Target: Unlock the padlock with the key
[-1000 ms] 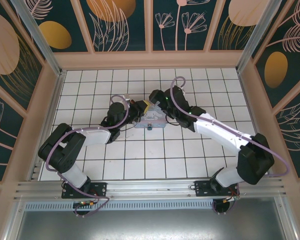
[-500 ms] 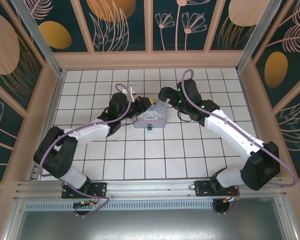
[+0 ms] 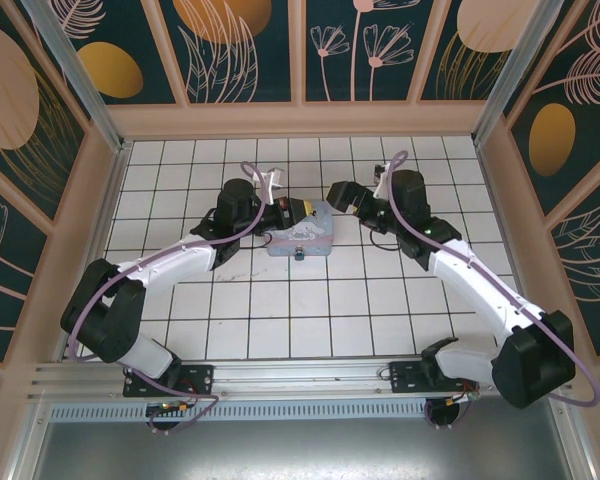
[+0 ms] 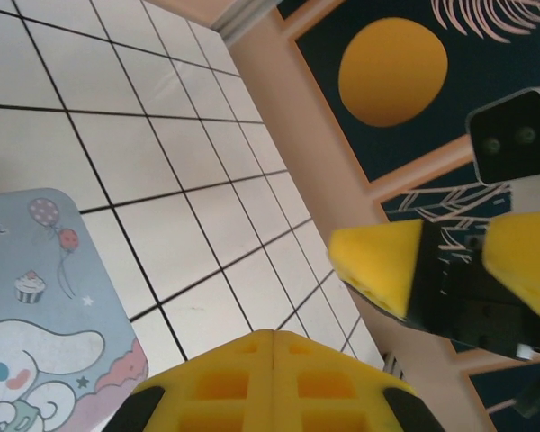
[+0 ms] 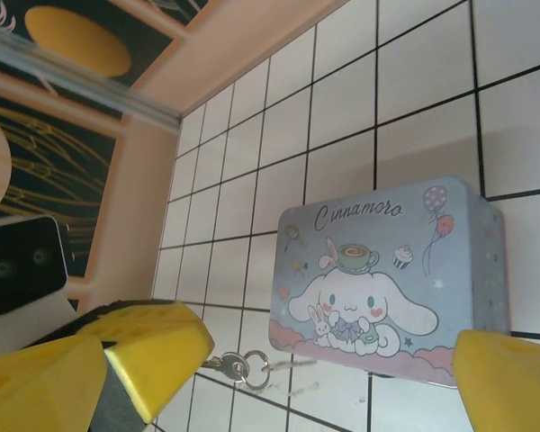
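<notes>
Left gripper [image 4: 272, 337] pinches the key [image 5: 223, 364], seen from right wrist; right gripper [image 4: 450, 263] gapes.

Open across the near tiles of the surface [image 3: 300, 310]; blocked mid-surface by the tin [image 3: 305, 240]. Crowded over its far edge by left gripper [image 3: 298, 210] and right gripper [image 3: 337, 194], close but apart, with key [image 5: 225, 364] dangling beside the tin's corner. Hemmed in by walls [image 3: 300, 120].
</notes>
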Available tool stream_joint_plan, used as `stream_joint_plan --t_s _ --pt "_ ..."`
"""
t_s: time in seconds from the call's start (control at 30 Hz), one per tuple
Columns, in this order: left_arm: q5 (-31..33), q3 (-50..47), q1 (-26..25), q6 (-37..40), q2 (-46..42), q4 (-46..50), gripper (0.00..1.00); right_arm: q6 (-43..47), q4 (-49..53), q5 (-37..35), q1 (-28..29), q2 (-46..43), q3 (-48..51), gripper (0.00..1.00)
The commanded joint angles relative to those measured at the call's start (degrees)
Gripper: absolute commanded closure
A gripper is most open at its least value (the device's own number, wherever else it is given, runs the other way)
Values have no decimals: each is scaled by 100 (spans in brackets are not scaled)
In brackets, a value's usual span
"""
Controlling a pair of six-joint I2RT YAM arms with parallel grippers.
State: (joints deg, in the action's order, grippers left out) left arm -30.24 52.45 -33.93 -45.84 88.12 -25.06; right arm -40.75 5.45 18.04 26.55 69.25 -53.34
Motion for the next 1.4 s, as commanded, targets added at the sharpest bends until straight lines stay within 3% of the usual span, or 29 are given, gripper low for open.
stream_joint_plan --t_s 0.0,0.27,0.4,0.57,0.83,1.37 --pt "-444 243 -32 233 35 -114 100 252 -641 366 -67 -113 123 1" --pt "-896 600 7 210 399 -61 100 384 -1218 693 -114 -50 535 1" --pt "-1231 738 67 92 589 -116 100 466 -2014 1122 -184 -245 1152 2" --pt "-1721 726 205 -62 755 -321 100 329 -2935 1806 -481 -428 1854 26" --pt "-2344 766 386 -323 847 -717 100 254 -3719 2637 -805 -145 2029 49" --pt "-2416 829 442 -197 827 -533 100 -126 -4312 2953 -790 586 1478 52"
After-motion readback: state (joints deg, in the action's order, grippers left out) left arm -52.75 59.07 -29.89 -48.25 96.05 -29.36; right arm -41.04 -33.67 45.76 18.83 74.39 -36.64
